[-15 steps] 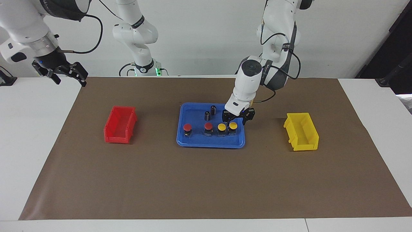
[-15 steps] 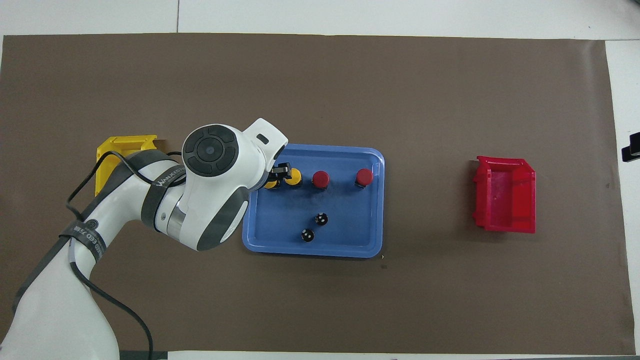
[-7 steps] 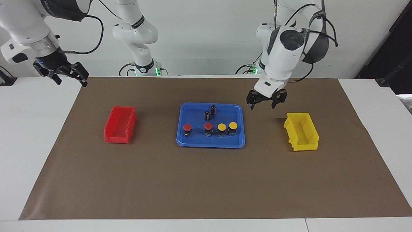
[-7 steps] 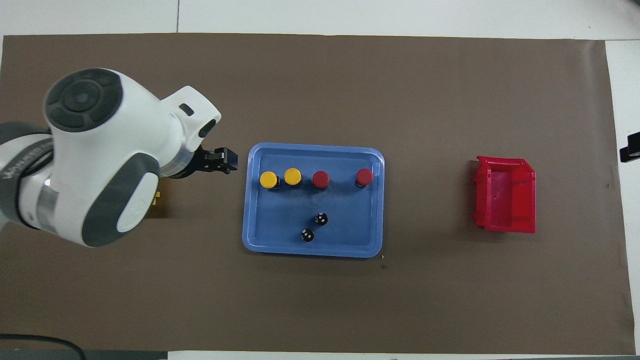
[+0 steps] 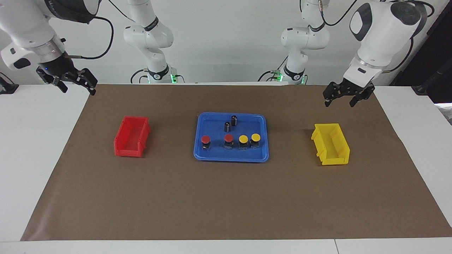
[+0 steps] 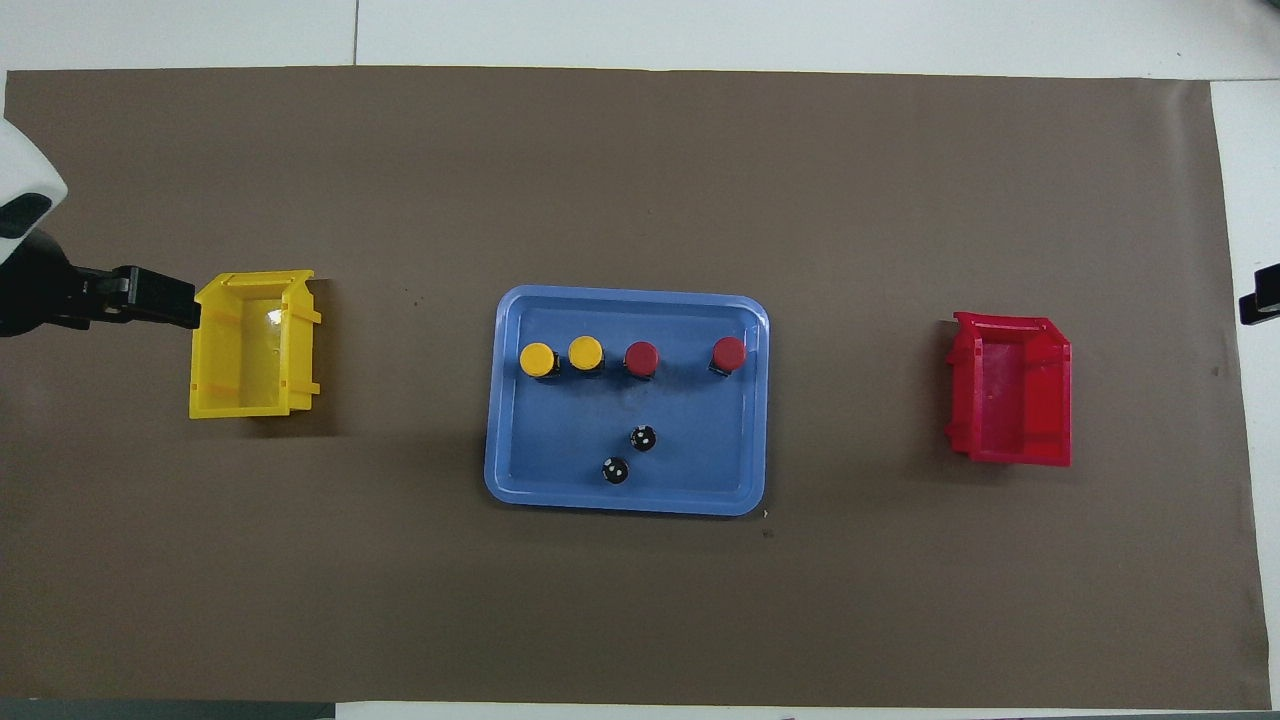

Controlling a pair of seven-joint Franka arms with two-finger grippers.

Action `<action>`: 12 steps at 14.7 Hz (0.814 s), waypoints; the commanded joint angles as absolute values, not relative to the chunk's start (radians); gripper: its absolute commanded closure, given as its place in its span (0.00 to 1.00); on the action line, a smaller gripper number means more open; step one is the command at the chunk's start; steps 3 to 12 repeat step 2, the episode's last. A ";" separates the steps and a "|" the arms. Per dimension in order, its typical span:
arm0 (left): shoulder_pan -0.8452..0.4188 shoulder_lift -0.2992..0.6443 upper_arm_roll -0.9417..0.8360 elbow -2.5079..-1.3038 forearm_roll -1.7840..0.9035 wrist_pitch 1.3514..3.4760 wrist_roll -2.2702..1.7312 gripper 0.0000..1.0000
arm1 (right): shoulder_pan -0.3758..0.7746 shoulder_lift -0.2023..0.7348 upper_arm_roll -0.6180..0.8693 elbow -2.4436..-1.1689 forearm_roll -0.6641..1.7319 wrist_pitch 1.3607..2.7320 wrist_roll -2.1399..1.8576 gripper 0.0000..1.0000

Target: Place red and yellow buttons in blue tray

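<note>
The blue tray [image 5: 229, 158] lies mid-table, also in the overhead view [image 6: 627, 505]. Four buttons stand in a row in it: two red-capped buttons [image 5: 205, 140] [image 5: 229, 138] and two yellow-capped buttons [image 5: 243, 139] [image 5: 255, 137]. From overhead the yellow caps [image 6: 538, 358] [image 6: 586, 352] are toward the left arm's end and the red caps [image 6: 641, 358] [image 6: 729, 352] toward the right arm's. My left gripper [image 5: 339, 102] is open and empty, raised over the mat beside the yellow bin [image 5: 331, 144]. My right gripper [image 5: 77, 90] is open and empty, waiting over the mat's edge.
Two dark cylinders [image 5: 227, 126] [image 5: 234, 120] stand in the tray, nearer to the robots than the buttons. The red bin [image 5: 132, 136] stands toward the right arm's end and the yellow bin [image 6: 255, 343] toward the left arm's end. A brown mat [image 5: 226, 197] covers the table.
My left gripper has risen from the yellow button in the tray and swung away toward the left arm's end, past the yellow bin. The buttons stay in the tray. The right arm has not moved.
</note>
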State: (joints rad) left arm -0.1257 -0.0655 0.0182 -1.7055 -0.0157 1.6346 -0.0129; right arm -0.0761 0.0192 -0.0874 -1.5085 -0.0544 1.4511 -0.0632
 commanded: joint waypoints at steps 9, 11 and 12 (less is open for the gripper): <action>-0.071 -0.058 0.009 -1.658 -0.025 1.588 0.073 0.00 | -0.072 -0.002 -0.094 -1.532 -0.035 1.460 -0.077 0.00; -0.071 -0.058 0.009 -1.658 -0.025 1.588 0.073 0.00 | -0.072 -0.002 -0.094 -1.532 -0.035 1.460 -0.077 0.00; -0.071 -0.058 0.009 -1.658 -0.025 1.588 0.073 0.00 | -0.072 -0.002 -0.094 -1.532 -0.035 1.460 -0.077 0.00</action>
